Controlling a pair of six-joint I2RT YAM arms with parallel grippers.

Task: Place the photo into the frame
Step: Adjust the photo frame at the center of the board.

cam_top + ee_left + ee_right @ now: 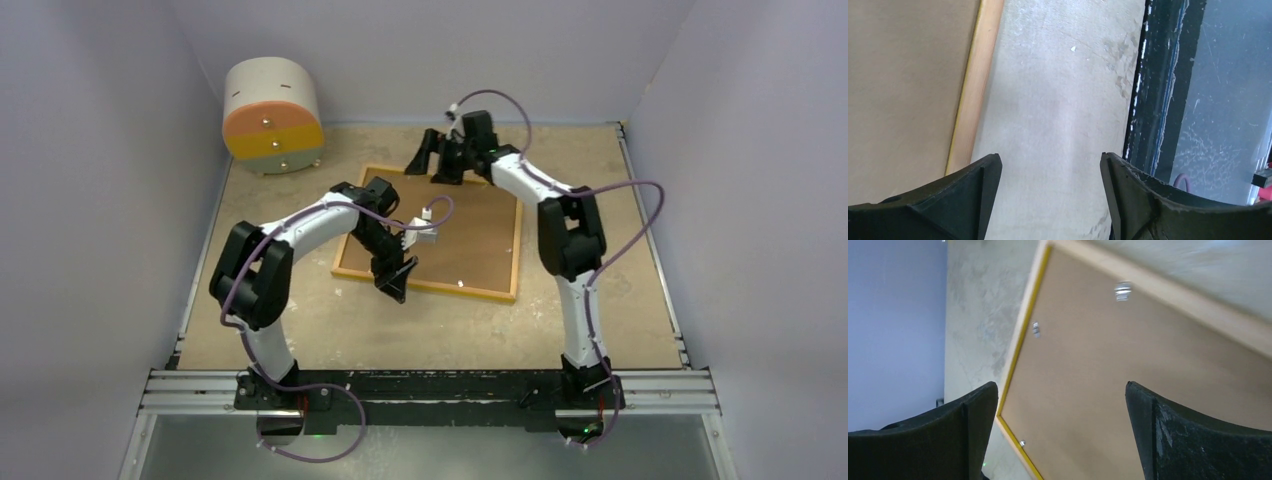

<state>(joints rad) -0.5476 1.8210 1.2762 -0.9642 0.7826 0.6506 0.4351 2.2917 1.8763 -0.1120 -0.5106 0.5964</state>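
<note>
Left gripper (393, 283), spread and empty, hovers at the near edge of the frame (470, 291). A round drawer unit (272, 115) stands in the table (350, 330) far-left corner. The frame lies back-up mid-table, with the right gripper (438, 165) spread wide over its far edge.

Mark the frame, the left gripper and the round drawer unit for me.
frame (470, 291), top view, on its near wood-coloured rim.
left gripper (1050, 158), left wrist view, midway between its open fingertips.
round drawer unit (274, 132), top view, on its coloured front face.
</note>
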